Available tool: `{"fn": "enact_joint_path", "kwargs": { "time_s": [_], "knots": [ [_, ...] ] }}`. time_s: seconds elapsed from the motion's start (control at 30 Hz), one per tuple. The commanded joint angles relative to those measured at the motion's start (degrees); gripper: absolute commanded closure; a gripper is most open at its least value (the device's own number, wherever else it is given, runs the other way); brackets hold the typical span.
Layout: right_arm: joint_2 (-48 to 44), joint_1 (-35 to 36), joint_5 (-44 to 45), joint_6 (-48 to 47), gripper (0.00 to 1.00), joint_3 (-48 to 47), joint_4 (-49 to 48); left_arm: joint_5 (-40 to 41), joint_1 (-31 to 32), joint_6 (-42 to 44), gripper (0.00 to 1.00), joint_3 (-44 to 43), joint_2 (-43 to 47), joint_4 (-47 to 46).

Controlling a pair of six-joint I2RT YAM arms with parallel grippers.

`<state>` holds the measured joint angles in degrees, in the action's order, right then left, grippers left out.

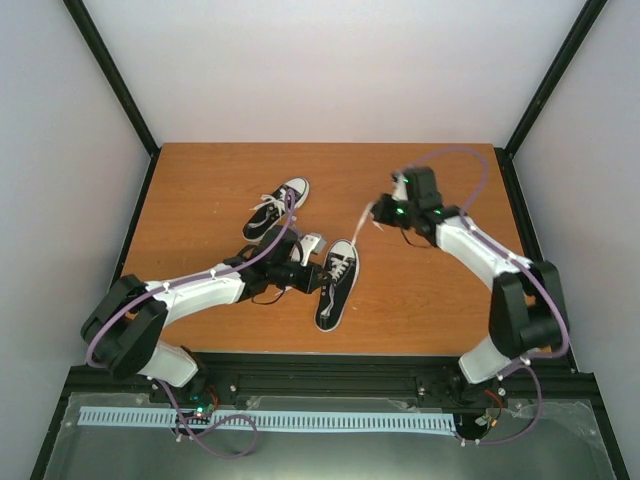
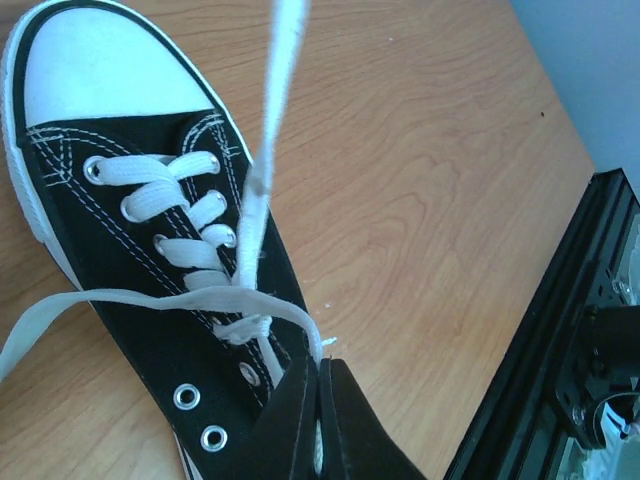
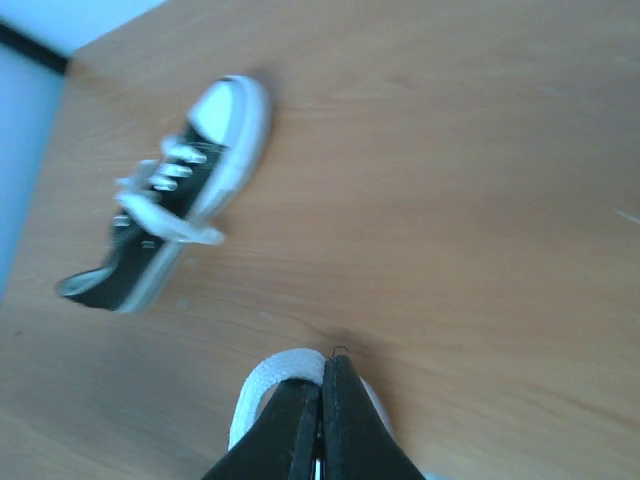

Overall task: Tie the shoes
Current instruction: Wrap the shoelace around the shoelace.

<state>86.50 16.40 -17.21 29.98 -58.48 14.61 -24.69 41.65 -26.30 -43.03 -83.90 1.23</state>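
Shoes: black canvas sneaker with white toe cap lies mid-worktop, its twin near, farther back
Left jaws: clenched on white lace
Right jaws: clenched on other lace end
Surface: brown wooden worktop
Room: white walls

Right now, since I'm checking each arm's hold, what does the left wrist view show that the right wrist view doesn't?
Only the left wrist view: one shoe close up, with its toe cap, eyelets and the shoe's lace, plus the black frame rail. Only the right wrist view: a blurred shoe seen whole, farther off, and a looped lace. Both: the wooden table, and jaws shut on white lace, the left gripper on the shoe's lace, the right gripper on the looped lace.
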Motion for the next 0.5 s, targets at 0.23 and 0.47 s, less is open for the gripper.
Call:
{"fn": "enact_joint_path", "kwargs": {
  "time_s": [0.23,0.47],
  "knots": [
    [9.1,12.2,-4.0,-0.5,0.28,-7.2,-4.2,-3.9,0.6,4.4,0.99,1.2,3.0,-1.0],
    [-7.9,8.1,-8.7,-6.9,0.07,11.3,-14.2,-3.4,0.6,1.5,0.99,-0.8,4.1,0.7]
  ]
}}
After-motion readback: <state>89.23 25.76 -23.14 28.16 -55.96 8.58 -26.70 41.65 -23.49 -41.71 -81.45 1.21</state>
